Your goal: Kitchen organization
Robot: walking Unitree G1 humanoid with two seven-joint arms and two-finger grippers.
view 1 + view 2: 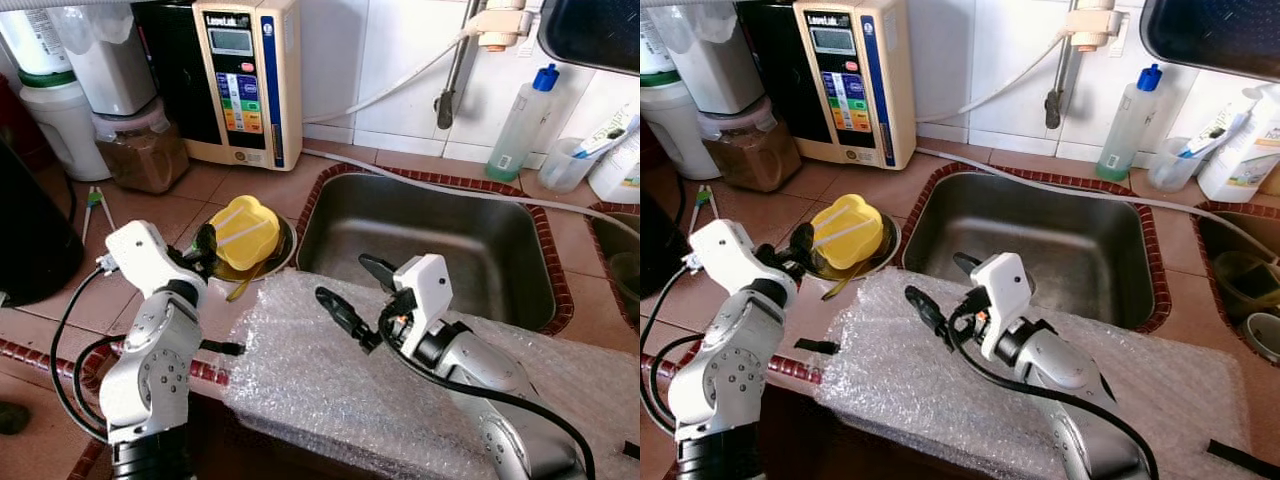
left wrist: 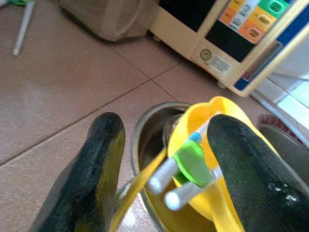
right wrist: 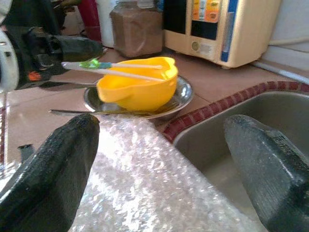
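Because the left gripper [image 2: 164, 169], fingers spread wide, straddles the white-handled utensils [image 2: 181, 171] across the yellow plastic bowl [image 1: 245, 232], a clumsy close could tip it off the shallow steel dish [image 3: 179, 94], while the right gripper [image 1: 352, 292] hovers open over the bubble wrap sheet [image 1: 320, 385].

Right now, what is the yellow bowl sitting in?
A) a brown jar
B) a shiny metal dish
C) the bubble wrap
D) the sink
B: the yellow bowl rests in a shallow shiny metal dish on the tiled counter, beside the sink and not in it; the bubble wrap lies in front of the dish, and the left gripper reaches toward the bowl with its fingers apart.
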